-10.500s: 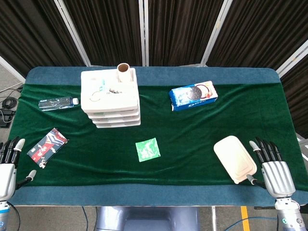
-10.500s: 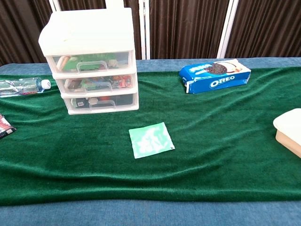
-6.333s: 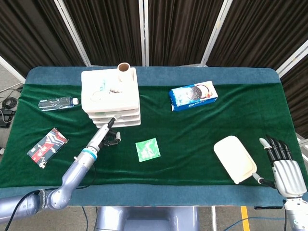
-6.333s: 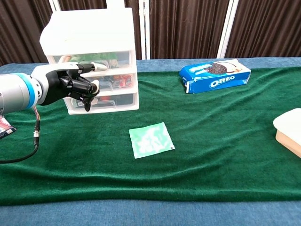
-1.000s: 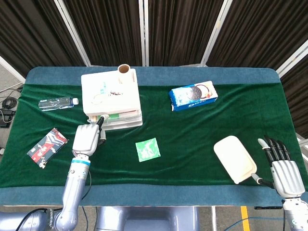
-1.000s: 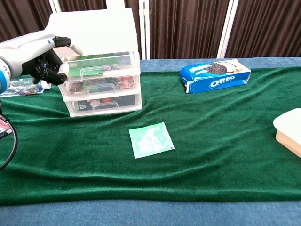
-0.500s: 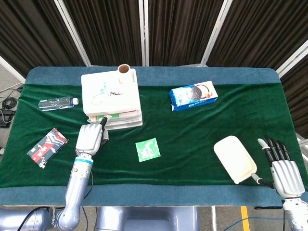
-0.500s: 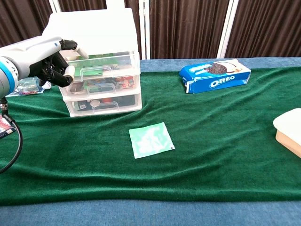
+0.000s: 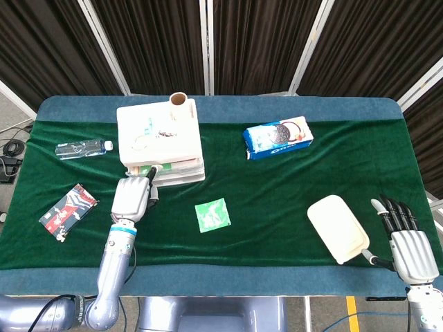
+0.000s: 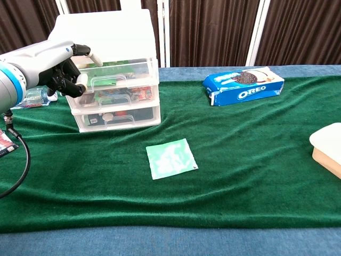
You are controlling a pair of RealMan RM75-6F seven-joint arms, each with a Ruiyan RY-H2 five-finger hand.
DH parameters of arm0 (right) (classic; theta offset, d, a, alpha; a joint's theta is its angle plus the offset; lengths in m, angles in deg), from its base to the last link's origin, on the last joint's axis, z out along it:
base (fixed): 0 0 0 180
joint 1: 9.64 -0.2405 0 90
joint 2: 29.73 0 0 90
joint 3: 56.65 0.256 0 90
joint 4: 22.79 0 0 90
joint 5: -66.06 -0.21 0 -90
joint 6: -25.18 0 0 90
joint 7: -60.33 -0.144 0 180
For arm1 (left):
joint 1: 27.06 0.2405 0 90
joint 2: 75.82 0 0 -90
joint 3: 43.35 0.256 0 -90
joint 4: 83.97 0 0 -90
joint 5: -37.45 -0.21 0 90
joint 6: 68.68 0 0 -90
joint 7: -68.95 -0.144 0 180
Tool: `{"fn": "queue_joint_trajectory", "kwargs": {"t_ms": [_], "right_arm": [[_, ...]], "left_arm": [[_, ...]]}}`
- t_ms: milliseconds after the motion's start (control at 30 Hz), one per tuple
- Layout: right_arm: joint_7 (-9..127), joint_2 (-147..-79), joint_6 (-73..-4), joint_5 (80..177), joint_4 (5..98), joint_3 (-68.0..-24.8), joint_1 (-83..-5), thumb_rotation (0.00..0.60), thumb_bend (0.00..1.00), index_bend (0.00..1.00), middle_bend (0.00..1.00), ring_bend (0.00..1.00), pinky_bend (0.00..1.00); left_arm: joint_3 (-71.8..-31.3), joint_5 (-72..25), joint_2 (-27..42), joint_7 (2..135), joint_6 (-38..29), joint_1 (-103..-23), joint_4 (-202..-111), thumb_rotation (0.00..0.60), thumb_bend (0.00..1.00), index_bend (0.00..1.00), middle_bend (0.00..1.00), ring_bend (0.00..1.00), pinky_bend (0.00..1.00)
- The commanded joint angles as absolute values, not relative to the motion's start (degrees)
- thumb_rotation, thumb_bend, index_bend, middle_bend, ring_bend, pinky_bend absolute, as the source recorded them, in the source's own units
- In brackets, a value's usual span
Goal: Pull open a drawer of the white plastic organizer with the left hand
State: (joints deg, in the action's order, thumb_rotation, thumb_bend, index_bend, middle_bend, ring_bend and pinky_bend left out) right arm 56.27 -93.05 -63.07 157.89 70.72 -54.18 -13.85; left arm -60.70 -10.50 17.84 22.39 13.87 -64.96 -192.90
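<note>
The white plastic organizer (image 9: 159,142) (image 10: 106,42) stands at the back left with three clear drawers. Its top drawer (image 10: 114,74) sticks out a little beyond the two below. My left hand (image 9: 131,196) (image 10: 58,66) hovers at the left front corner of that drawer, fingers curled in and thumb raised. It is left of the drawer's handle (image 10: 104,80), and I see nothing in its grasp. My right hand (image 9: 405,242) rests at the table's near right edge with its fingers spread, shown only in the head view.
A green packet (image 9: 212,214) (image 10: 170,158) lies in front of the organizer. An Oreo pack (image 9: 277,137) (image 10: 243,84) sits at the back centre. A white lidded box (image 9: 338,228) is beside the right hand. A water bottle (image 9: 83,148) and a red-blue snack packet (image 9: 67,210) lie at the left.
Over the last second my left hand drifted right, closer to the top drawer's left corner. The top drawer, flush at first, now stands pulled out slightly. The right hand stayed put.
</note>
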Motion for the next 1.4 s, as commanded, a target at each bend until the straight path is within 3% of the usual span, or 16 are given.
{"fn": "queue_joint_trajectory", "kwargs": {"t_ms": [33,833,1400], "right_arm": [[56.3,-93.1,-63.1,157.9,70.7,-54.2,-13.8,0.6,0.02,0.02,0.0,0.0,0.0],[56.4,-93.0,-63.3,158.1,70.9,-54.3,-13.8,0.6,0.02,0.02,0.0,0.0,0.0],[56.4,-93.0,-63.2,157.9,71.0,-54.2,-13.7,0.6,0.02,0.02,0.0,0.0,0.0]], "left_arm": [[-60.7,-10.6,17.9,22.5,14.1,-65.0,-192.9,0.6,0.73,0.21,0.8,0.66,0.7],[-59.5,-10.0,17.4,23.5,14.1,-65.6,-194.4,0.6,0.74,0.33,0.8,0.66,0.7],[-55.4,-13.9,16.6,23.0,15.2,-64.6,-198.4,0.6,0.74,0.36,0.81,0.67,0.7]]}}
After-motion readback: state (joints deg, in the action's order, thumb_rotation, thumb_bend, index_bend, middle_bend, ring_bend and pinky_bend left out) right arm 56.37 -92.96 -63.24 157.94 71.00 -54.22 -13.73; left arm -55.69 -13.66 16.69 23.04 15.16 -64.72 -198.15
